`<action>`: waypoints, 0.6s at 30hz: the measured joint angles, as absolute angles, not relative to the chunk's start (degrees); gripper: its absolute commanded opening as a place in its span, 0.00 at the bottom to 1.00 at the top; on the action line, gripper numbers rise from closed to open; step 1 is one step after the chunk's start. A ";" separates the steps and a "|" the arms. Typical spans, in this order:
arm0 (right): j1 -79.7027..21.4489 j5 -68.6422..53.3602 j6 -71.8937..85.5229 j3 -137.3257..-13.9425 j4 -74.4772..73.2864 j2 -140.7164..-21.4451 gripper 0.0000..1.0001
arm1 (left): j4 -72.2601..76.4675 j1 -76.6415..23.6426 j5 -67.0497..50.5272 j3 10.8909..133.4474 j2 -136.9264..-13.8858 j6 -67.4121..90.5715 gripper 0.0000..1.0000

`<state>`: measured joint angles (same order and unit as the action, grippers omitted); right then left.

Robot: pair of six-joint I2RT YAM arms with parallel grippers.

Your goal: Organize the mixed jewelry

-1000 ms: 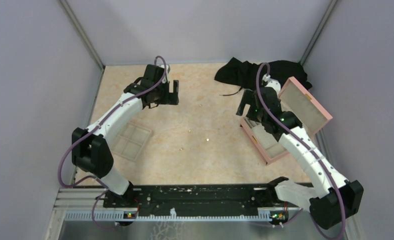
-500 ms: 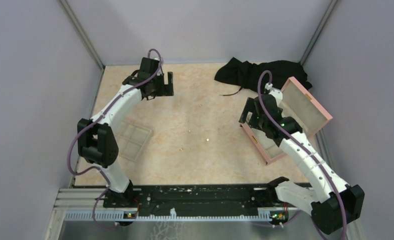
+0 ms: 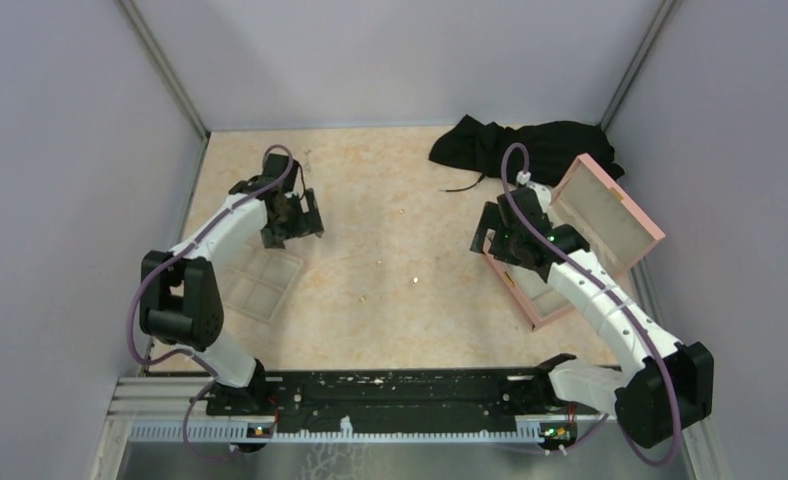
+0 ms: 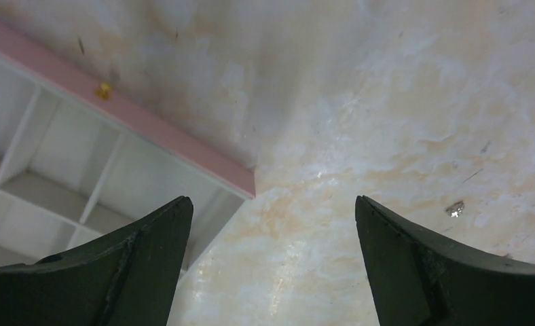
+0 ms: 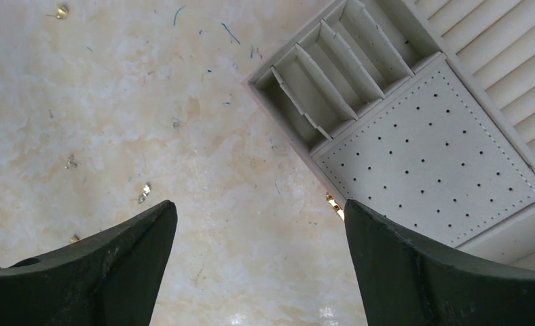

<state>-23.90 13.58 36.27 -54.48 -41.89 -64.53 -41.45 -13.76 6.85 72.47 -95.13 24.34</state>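
Robot lab cell: grey wall panels (image 3: 400,60), aluminium rail (image 3: 155,400), 2 bolted arms (image 3: 215,228).

Pink hinged box (image 3: 610,212) at right edge of worktop (image 3: 400,320), lid propped open, tilted back. Inside: narrow divided slots (image 5: 339,61), with a perforated pale panel (image 5: 428,163) beside them. Black cloth (image 3: 500,145) bunched at far right, just behind box. Translucent grey multi-compartment tray (image 3: 255,282) lies flat, near left.

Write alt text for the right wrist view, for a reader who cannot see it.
The right tool hangs open over a marbled beige table, its two dark fingers framing the bottom corners. At upper right lies the open box, with white slotted compartments and a perforated panel; a few tiny glinting jewelry pieces dot the table at left.
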 measured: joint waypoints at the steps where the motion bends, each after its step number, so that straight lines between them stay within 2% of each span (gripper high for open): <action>1: -23.90 13.39 36.25 -54.48 -41.41 -64.55 0.92 | -41.45 -13.72 6.96 70.50 -93.93 25.71 0.94; 7: -23.90 11.77 36.03 -54.76 -39.59 -67.05 0.92 | -38.98 -13.74 7.51 61.08 -89.19 32.14 0.94; 14: -23.90 10.92 34.59 -56.05 -38.74 -69.19 0.92 | -33.41 -13.72 5.23 61.14 -97.80 32.93 0.94; 18: -23.90 11.07 34.11 -56.40 -38.70 -69.19 0.92 | -31.42 -14.00 1.78 61.91 -98.54 30.41 0.96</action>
<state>-23.90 11.07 34.11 -56.40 -38.70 -69.19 -31.42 -14.00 1.78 61.91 -98.54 30.41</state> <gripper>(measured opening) 0.920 0.949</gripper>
